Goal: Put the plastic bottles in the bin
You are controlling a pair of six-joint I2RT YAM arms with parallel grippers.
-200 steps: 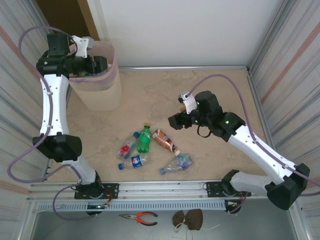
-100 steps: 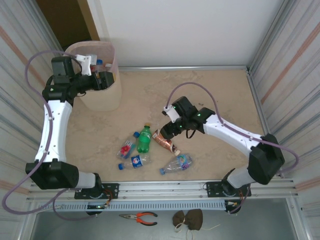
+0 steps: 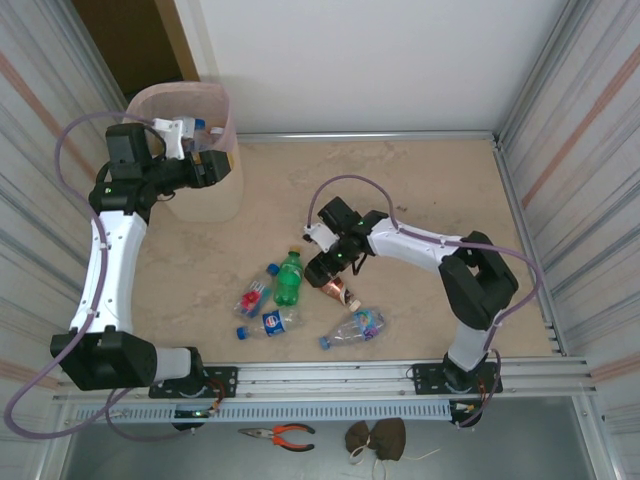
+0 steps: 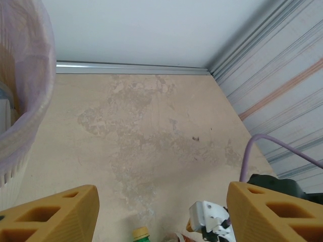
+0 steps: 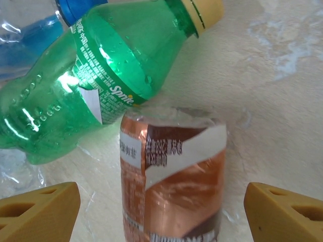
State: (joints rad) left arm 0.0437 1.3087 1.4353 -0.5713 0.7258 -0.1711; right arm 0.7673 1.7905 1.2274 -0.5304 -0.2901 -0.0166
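Observation:
The pale pink bin (image 3: pixel 232 128) stands at the back left, and a blue-capped bottle (image 3: pixel 200 125) pokes up inside its rim. My left gripper (image 3: pixel 215 165) hangs open and empty at the bin's rim. Several bottles lie at the front centre: a green Sprite bottle (image 3: pixel 289 280), a blue-capped one (image 3: pixel 250 298), a Pepsi-labelled one (image 3: pixel 270 322), a clear one (image 3: pixel 355 327) and a brown-labelled one (image 3: pixel 338 288). My right gripper (image 3: pixel 325 265) is low over the brown-labelled bottle (image 5: pixel 171 186), open, one finger on each side. The green bottle (image 5: pixel 101 75) lies just beyond it.
Corrugated metal walls close in both sides, and a metal rail (image 3: pixel 330 378) runs along the front edge. Red-handled pliers (image 3: pixel 280 433) and a brown cloth lump (image 3: pixel 375 437) lie in front of the rail. Bare stone-patterned floor stretches to the right and back.
My left gripper shifted a little at the bin's rim. My right arm swung left and down until its open fingers straddled the brown-labelled bottle.

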